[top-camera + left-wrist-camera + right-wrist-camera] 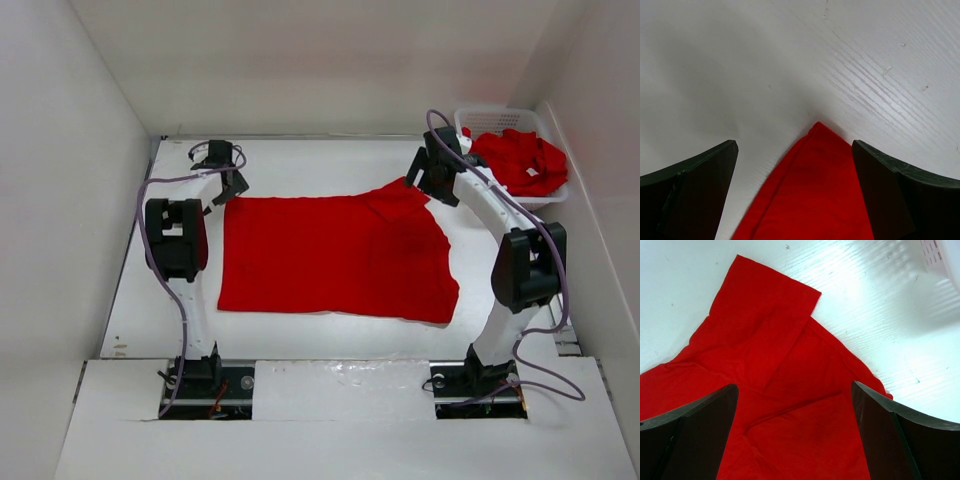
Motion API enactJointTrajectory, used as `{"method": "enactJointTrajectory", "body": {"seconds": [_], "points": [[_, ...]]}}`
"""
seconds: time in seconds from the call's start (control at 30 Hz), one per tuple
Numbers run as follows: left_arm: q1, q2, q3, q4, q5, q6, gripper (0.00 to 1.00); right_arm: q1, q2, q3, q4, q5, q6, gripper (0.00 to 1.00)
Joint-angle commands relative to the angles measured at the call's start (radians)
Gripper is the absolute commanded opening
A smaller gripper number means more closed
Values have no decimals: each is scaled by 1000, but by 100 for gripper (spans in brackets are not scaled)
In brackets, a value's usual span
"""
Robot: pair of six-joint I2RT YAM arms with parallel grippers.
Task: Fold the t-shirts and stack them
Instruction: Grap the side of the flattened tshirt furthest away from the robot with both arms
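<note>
A red t-shirt lies spread flat in the middle of the table. My left gripper is open above the shirt's far left corner; in the left wrist view that corner lies between the two dark fingers. My right gripper is open above the shirt's far right part, where a sleeve is folded over the body. In the right wrist view the cloth lies between the fingers. More red t-shirts lie crumpled in the basket.
A white slotted plastic basket stands at the far right corner, and its edge shows in the right wrist view. White walls enclose the table on the left, back and right. The arm bases stand at the near edge.
</note>
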State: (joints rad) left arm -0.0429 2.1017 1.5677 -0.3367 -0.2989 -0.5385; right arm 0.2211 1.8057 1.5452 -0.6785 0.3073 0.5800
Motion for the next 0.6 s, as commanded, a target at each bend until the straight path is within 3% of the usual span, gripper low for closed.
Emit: {"method": "enactJointTrajectory", "body": {"seconds": [0.0,0.17,0.37,0.43,0.47,0.57], "points": [[-11,15,31,27,-9,28,97,-16,9,36,-7,7,-2,100],[-20,46,31,47,21,28,91,-16,18,27,-7,-2,-2,100],[-32,64,40,47,32,48,70,-16,18,6,-7,-2,-2,100],[-32,73,40,38,32,48,60,-16,18,6,-7,-2,-2,100],[-32,73,40,38,46,48,48,-16,18,-3,-7,-2,-2,100],[-32,83,49,38,57,58,31,-16,18,-4,3,-2,7,100]]}}
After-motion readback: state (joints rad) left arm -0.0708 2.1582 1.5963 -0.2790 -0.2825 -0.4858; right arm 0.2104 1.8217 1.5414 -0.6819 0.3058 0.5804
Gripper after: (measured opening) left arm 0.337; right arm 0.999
